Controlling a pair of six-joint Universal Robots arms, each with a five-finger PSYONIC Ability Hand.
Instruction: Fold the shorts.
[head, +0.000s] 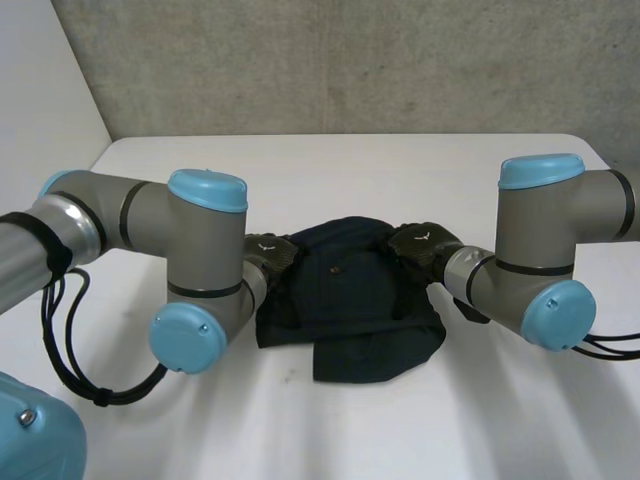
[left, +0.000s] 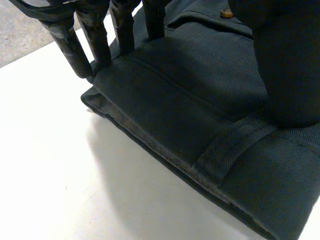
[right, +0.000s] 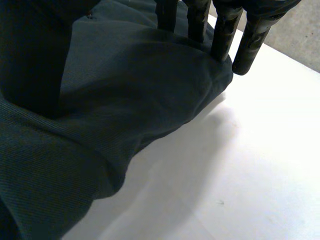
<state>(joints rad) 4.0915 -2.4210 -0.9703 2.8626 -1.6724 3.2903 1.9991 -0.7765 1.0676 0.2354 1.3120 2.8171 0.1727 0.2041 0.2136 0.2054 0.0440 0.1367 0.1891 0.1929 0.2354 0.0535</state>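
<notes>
Loosely folded, the dark shorts (head: 350, 310) lie rumpled, left hand (head: 270, 250) and right hand (head: 422, 243) pressing opposite edges with straight fingers (left: 97, 42).

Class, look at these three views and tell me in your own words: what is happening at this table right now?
Two robot arms are handling a pair of dark navy shorts that lie bunched in layers on the white table. The left robot hand is on one side edge of the shorts and the right robot hand is on the opposite edge. Both hands have straight fingers pressing down at the cloth's edge, not pinching it. The fold does not look finished.
</notes>
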